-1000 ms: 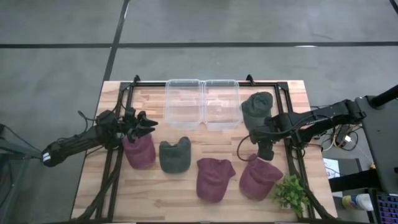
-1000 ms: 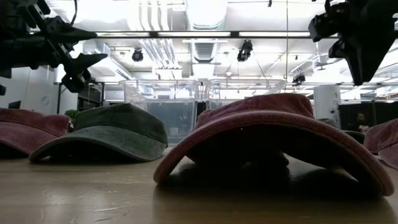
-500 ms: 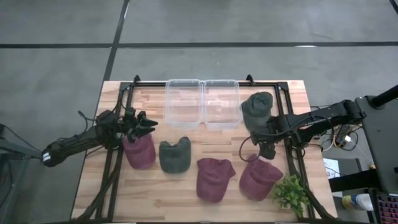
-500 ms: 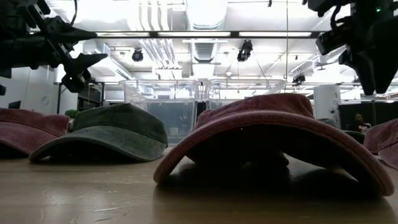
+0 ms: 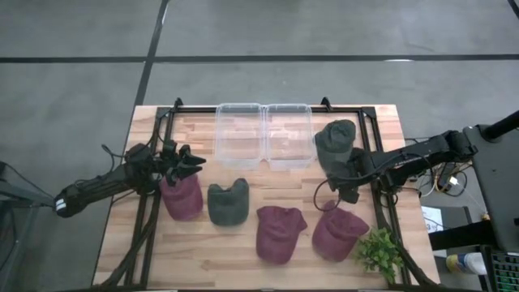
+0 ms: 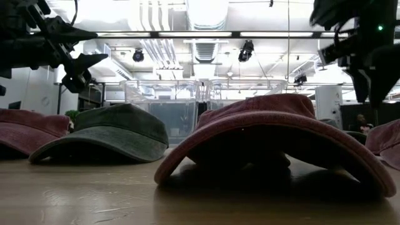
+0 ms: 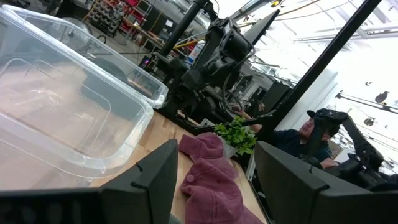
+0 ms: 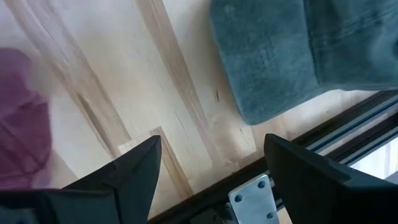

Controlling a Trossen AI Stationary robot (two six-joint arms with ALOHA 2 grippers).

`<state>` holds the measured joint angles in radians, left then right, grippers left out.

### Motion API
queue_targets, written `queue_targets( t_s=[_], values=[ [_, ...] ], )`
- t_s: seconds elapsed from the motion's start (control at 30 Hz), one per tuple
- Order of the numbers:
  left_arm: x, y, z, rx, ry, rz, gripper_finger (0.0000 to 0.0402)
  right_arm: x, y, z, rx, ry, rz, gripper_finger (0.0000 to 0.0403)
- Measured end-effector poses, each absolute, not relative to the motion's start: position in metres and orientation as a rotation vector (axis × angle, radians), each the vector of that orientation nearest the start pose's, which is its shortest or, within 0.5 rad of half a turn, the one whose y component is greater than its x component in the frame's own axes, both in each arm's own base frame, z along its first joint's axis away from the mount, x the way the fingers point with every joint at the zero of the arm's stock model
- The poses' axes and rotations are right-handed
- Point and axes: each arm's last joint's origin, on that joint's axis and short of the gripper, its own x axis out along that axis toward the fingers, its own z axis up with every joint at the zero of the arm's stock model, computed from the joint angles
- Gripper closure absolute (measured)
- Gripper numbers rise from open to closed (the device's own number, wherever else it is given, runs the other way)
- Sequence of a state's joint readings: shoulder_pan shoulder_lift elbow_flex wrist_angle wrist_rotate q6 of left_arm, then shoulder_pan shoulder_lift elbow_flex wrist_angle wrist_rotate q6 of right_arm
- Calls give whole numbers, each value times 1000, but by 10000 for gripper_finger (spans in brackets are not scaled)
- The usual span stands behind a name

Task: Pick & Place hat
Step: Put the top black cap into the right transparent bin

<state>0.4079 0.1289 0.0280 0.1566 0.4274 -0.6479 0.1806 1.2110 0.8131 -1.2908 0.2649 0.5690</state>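
Hovering with fingers spread, the left gripper is seen just above a maroon hat. Farther right, the right gripper, likewise spread and empty, is positioned between the green hat and another maroon hat.

Robotics laboratory or workshop. Indicators: exposed ceiling ducting with strip lights, concrete floor, black frame rails bolted to a wooden bench, loose cabling beside equipment.
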Motion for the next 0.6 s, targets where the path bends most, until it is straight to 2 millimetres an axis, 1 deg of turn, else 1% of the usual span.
queue_targets(
  t_s=[0.17,0.37,0.6],
  values=[
    [98,29,178,-625,-42,-35,195,162,22,201,56,1538,-520,128],
    [98,29,178,-625,-43,-35,195,162,20,189,6,1493,-541,131],
    [98,29,178,-625,-43,-35,195,159,19,177,-26,1498,-523,129]
  ],
)
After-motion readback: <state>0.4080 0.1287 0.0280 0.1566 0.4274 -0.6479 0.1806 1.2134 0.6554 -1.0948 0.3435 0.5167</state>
